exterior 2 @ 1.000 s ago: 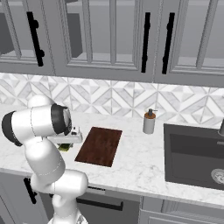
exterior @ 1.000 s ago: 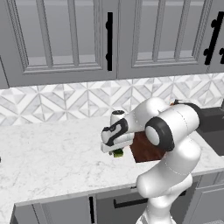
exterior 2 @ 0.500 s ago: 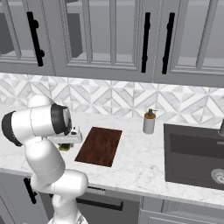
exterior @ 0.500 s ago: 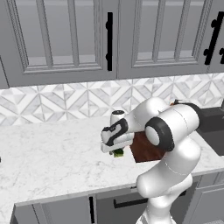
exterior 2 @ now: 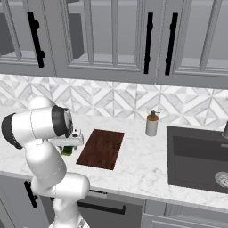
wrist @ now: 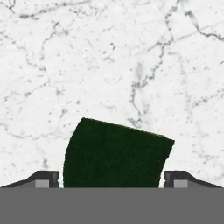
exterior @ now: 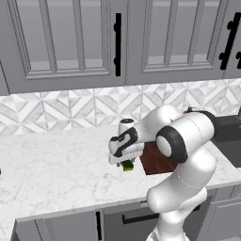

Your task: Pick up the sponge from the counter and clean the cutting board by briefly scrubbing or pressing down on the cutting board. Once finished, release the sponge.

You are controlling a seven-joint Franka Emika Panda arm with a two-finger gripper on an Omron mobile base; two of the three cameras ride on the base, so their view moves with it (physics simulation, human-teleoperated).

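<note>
My pincer (wrist: 112,179): jaws spread wide, one dark tip at each side of the sponge, a sliver of marble showing between each tip and the block, so I grasp nothing; it points down at the worktop.
Sponge (wrist: 114,153): right between my tips, dark green scrub layer facing my hand camera, turned a little askew to my jaws; from the base cameras it shows as a yellow-green bit (exterior: 127,165) just under my hand (exterior 2: 67,151). Whether it rests flat on the marble I cannot tell.
Counter (wrist: 109,61): white marble with grey veins, directly below my pincer and spreading beyond it on all sides.
Cutting board (exterior 2: 101,148): dark reddish-brown, lying flat on the counter just beside my pincer, toward the sink side; the sponge is off it, on the bare marble next to its long edge.
Soap bottle (exterior 2: 152,124): pale body with a brown pump top, standing upright past the far corner of the board, near the backsplash; what it holds I cannot see.
Sink (exterior 2: 198,158): dark basin sunk into the counter, well apart from my pincer beyond the board; a round drain shows at its bottom.
</note>
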